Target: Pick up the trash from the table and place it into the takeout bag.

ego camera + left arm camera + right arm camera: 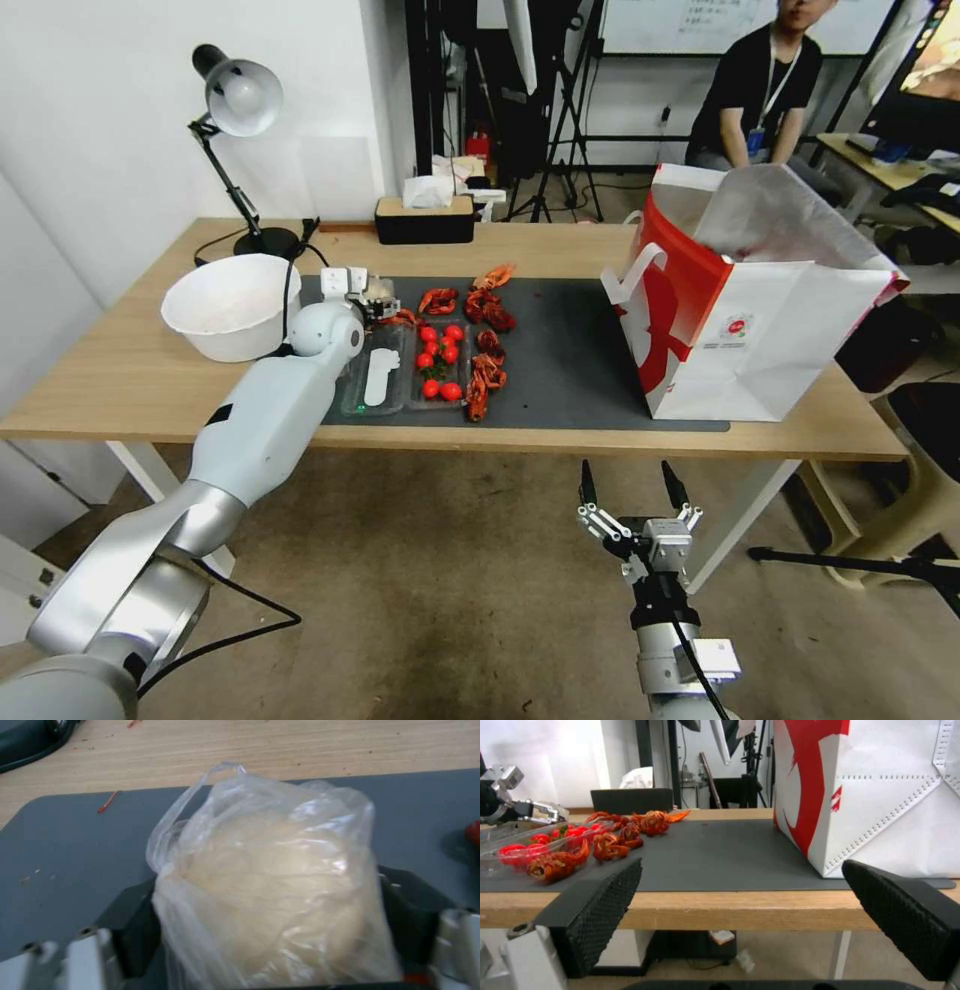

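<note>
My right gripper (631, 487) hangs nearest me at 5 o'clock, below the table (130, 380) edge, fingers spread wide. Farther, at 10 o'clock, my left gripper (372, 297) is closing on the clear bag (270, 877) over the mat (570, 360). The takeout bag (760, 330) stands at 2 o'clock.

White wall (90, 110) at left. Worn beige floor (450, 580) below. Black-based desk lamp (235, 110) and black tissue box (425, 218) at counter's far edge. Tripods (560, 130) behind; second desk (880, 165) at right.
</note>
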